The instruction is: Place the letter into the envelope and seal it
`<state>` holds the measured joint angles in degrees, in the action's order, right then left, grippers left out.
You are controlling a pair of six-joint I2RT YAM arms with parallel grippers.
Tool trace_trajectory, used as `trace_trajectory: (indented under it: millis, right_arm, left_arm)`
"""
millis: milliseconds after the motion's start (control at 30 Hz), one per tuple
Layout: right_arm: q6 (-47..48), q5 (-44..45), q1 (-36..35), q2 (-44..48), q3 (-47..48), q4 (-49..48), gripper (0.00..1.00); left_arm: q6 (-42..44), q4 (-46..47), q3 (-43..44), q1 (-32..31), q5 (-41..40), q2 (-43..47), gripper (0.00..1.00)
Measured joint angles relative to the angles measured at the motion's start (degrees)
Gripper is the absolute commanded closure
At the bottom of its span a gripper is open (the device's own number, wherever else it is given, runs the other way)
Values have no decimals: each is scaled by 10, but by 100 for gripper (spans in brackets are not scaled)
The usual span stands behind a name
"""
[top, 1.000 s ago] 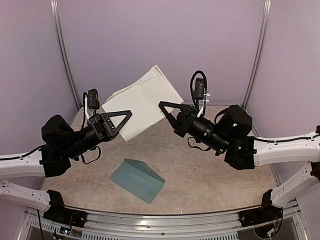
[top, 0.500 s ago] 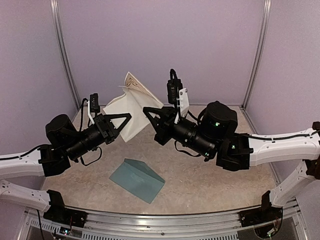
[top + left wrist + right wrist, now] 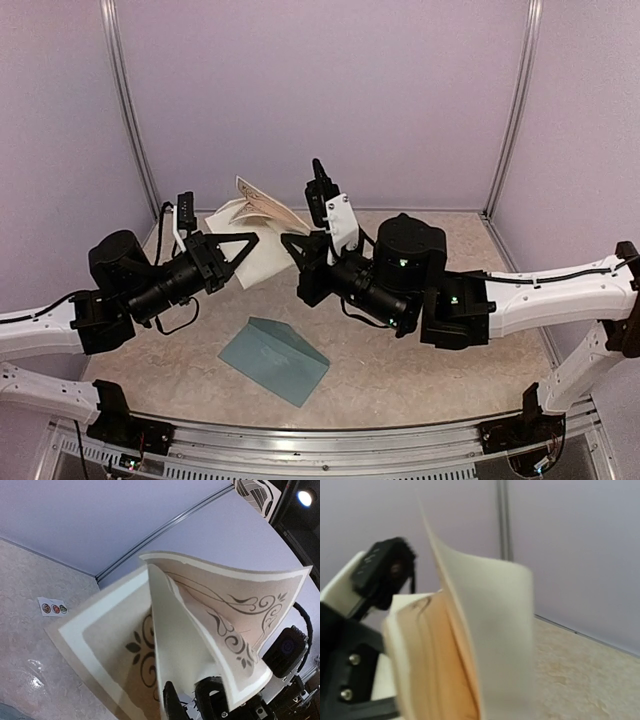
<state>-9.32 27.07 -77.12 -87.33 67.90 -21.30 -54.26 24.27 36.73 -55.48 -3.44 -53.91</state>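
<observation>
The letter (image 3: 252, 212) is held off the table, bent into a loose fold, its ornate border showing in the left wrist view (image 3: 215, 610). My left gripper (image 3: 248, 241) is shut on the sheet's lower left edge, and its fingers (image 3: 170, 702) pinch the paper. My right gripper (image 3: 291, 243) is shut on the opposite edge, close beside the left one. In the right wrist view the letter (image 3: 470, 645) fills the middle of the frame and hides that gripper's fingers. The teal envelope (image 3: 274, 359) lies flat on the table, nearer than both grippers, flap side up.
A white strip of round stickers (image 3: 53, 608) lies on the table near the back wall. The left arm's wrist camera (image 3: 384, 574) shows close to the letter. Purple walls with metal posts (image 3: 128, 110) enclose the speckled table (image 3: 420, 350).
My right gripper has swung left toward the left gripper, carrying its edge of the letter. The sheet, spread flat a second ago, is now bent into a fold. The left gripper has barely moved.
</observation>
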Motion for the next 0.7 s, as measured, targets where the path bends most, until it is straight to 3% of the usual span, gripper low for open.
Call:
trace_trajectory:
  millis: [100, 200, 333, 533, 700]
  right_arm:
    - [-12, 0, 4, 24, -11, 15, 100]
    - [-34, -46, 24, 52, -12, 50, 100]
    - [-70, -156, 96, 84, -9, 118, 100]
    - [-101, -379, 198, 99, 0, 225, 100]
    - [-101, -527, 215, 91, 18, 302, 100]
  left_arm:
    - [7, -29, -4, 1, -5, 19, 47]
    - [23, -59, -3, 5, -7, 42, 16]
    - [69, -155, 17, 27, -3, 77, 1]
    - [177, -310, 86, 72, 36, 101, 1]
    - [269, -382, 159, 71, 125, 61, 1]
